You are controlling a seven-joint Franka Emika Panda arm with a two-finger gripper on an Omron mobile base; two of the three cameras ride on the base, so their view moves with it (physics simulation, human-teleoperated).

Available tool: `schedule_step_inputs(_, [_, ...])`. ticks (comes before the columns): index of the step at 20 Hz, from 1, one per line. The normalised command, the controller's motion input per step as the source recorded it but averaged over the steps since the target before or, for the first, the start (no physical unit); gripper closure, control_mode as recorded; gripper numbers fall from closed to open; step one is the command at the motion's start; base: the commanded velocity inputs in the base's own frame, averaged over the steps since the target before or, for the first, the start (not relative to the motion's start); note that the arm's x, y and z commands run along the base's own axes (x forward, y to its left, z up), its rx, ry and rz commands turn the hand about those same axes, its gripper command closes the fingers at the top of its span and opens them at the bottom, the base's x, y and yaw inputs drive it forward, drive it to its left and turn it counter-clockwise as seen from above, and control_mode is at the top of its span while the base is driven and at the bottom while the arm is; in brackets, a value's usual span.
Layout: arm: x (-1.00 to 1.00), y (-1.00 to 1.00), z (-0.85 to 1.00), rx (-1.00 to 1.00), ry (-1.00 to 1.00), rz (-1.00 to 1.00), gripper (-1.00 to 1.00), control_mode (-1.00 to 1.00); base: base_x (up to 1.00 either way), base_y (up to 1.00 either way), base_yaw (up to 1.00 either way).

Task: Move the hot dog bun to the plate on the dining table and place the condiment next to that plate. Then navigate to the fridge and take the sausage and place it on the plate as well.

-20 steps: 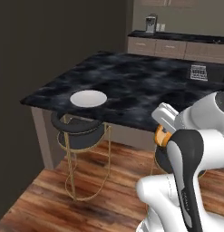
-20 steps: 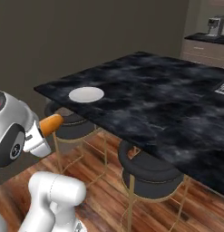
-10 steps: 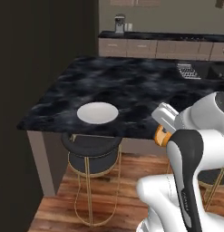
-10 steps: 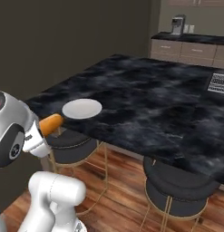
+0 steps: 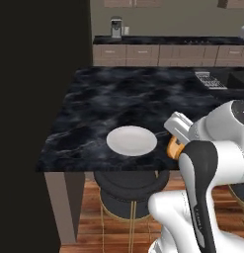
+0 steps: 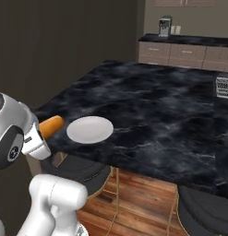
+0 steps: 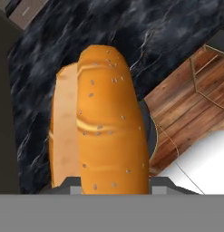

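Clamped between the fingers of the gripper (image 7: 111,183), the bun (image 7: 102,122) is carried clear of the table (image 5: 138,99), the jaws being closed on its lower end in the hand view. There the bun is seen lengthwise: a glossy orange-brown crust dotted with seeds, with the paler cut side turned to the left. Behind it, black marble is seen across the upper part of that view, and wood flooring with thin brass stool legs to the right. In the left base view the bun (image 5: 172,147) is glimpsed as an orange sliver at the arm's wrist, just beside the table's near edge and to the right of the plate (image 5: 132,140). In the right base view the bun (image 6: 51,126) is seen projecting from the wrist towards the plate (image 6: 89,129), near it but apart from it. The white plate is set flat on the dark marble table, close to the near corner. A black round stool (image 5: 131,185) on brass legs is tucked under the table below the plate. A second stool (image 6: 203,212) is seen at the lower right of the right base view. At the back, a counter (image 5: 168,52) with drawers is seen, with a coffee machine (image 5: 115,27) upon it.
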Motion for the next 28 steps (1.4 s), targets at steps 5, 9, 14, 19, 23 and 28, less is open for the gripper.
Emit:
schedule_step_inputs(5, [0.00,0.00,0.00,0.00,0.00,0.00,1.00,1.00,0.76,0.13,0.00])
schedule_step_inputs(9, [0.00,0.00,0.00,0.00,0.00,0.00,1.00,1.00,0.88,0.00,0.00])
schedule_step_inputs(14, [0.99,0.05,-0.20,-0.01,0.35,0.02,1.00,-1.00,0.00,0.00,0.00])
schedule_step_inputs(19, [0.99,0.03,-0.59,-0.08,0.52,0.14,1.00,-1.00,0.00,0.00,0.00])
schedule_step_inputs(23, [0.48,0.00,-0.84,-0.05,0.15,0.24,1.00,-1.00,0.00,0.00,0.00])
schedule_step_inputs(28, [0.51,0.00,-0.67,-0.01,0.00,0.26,1.00,-1.00,0.00,0.00,0.00])
